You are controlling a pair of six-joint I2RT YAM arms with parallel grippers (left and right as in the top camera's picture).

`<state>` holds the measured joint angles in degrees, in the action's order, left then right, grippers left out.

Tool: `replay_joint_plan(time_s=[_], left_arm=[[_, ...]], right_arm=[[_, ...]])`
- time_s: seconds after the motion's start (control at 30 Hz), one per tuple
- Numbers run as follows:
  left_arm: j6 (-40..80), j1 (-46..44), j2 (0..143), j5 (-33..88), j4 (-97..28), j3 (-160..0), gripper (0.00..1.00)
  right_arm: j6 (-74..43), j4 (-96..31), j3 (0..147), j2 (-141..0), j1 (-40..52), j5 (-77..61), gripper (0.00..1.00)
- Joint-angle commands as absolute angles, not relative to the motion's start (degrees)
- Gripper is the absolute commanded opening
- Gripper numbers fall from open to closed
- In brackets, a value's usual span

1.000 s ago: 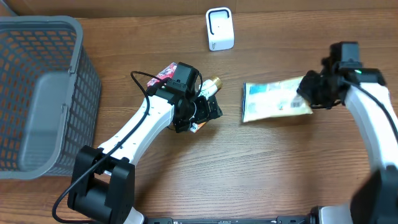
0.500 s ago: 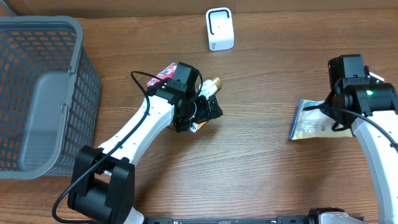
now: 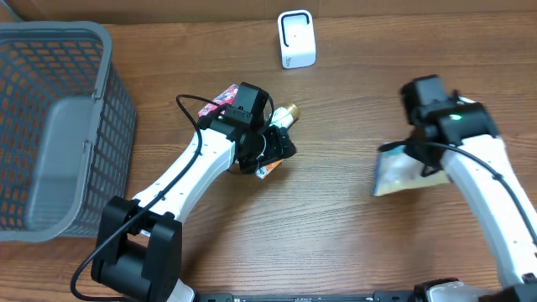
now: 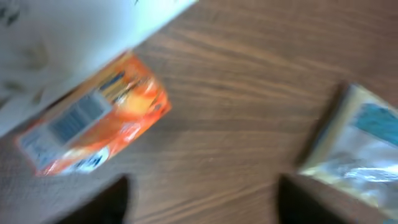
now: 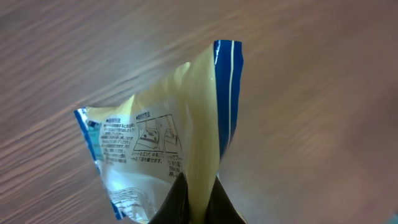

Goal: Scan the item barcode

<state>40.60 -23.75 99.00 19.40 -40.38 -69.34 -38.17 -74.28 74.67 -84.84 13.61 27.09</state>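
Pouch (image 5: 161,143) of pale yellow film with blue edging is the nearest thing, well short of the white scanner (image 3: 296,39) and off to its right, lifted with its lower edge close to the wooden counter (image 3: 336,243). The right gripper (image 5: 194,196) has its jaws clenched on the pouch's seam, so the printed panel with small text and line drawings faces the wrist camera; no barcode can be made out on that side. Farther in, short of the scanner and a little to its left, the left gripper (image 4: 214,200) hangs low over the counter, its jaws closing, with bare wood between the two dark, blurred fingertips. An orange packet (image 4: 93,134) with a white label lies flat just beyond those fingertips, partly under a white blur that cannot be identified. Closer to the scanner, a gold-capped item (image 3: 288,111) pokes out beside the left wrist, and a red packet (image 3: 220,98) lies left of it. The scanner stands upright at the far edge, with a grey mesh basket (image 3: 101,50) well to its left.
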Motion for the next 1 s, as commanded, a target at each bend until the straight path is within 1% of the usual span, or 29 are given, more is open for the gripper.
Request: replay_joint_plan(time_s=[0.0,0.03,0.07,0.2,0.43,0.6,0.8,0.83,0.87,0.93,0.97], left_arm=[[42.57,-25.65,99.66,19.07,-37.52,-69.23,0.24],[42.94,-26.06,99.79,19.03,-36.8,-69.23,0.1],[43.38,-26.5,99.94,19.05,-36.05,-69.23,0.04],[44.69,-28.45,100.95,19.03,-32.67,-69.23,0.04],[45.52,-32.03,107.31,19.62,-25.36,-69.23,0.04],[46.5,-33.61,112.66,25.5,-17.52,-69.23,0.04],[49.15,-35.0,117.64,27.42,-14.04,-69.23,0.04],[49.17,-35.22,117.86,27.88,-13.96,-69.23,0.04],[49.15,-35.35,118.13,28.12,-13.69,-69.23,0.04],[49.15,-35.68,118.15,28.16,-13.28,-69.23,0.04],[49.12,-35.79,118.15,28.16,-12.95,-69.23,0.04]], right_arm=[[-39.03,-70.15,75.64,-85.32,18.5,19.09,0.04],[-39.03,-68.82,75.66,-85.32,19.31,17.02,0.04],[-38.98,-67.53,75.68,-85.32,19.88,14.52,0.04],[-38.35,-64.62,75.66,-85.32,20.25,5.1,0.04],[-37.71,-64.55,75.66,-85.32,20.25,2.63,0.04],[-37.69,-63.11,75.66,-85.32,20.25,-2.24,0.04],[-35.57,-56.93,75.66,-85.32,20.25,-15.55,0.09],[-35.59,-56.25,75.66,-85.32,20.27,-16.64,0.11],[-35.64,-55.72,75.66,-85.32,20.27,-17.43,0.15],[-36.03,-55.37,75.59,-85.32,20.32,-18.33,0.34],[-36.03,-55.33,75.44,-85.32,20.32,-19.14,0.43]])
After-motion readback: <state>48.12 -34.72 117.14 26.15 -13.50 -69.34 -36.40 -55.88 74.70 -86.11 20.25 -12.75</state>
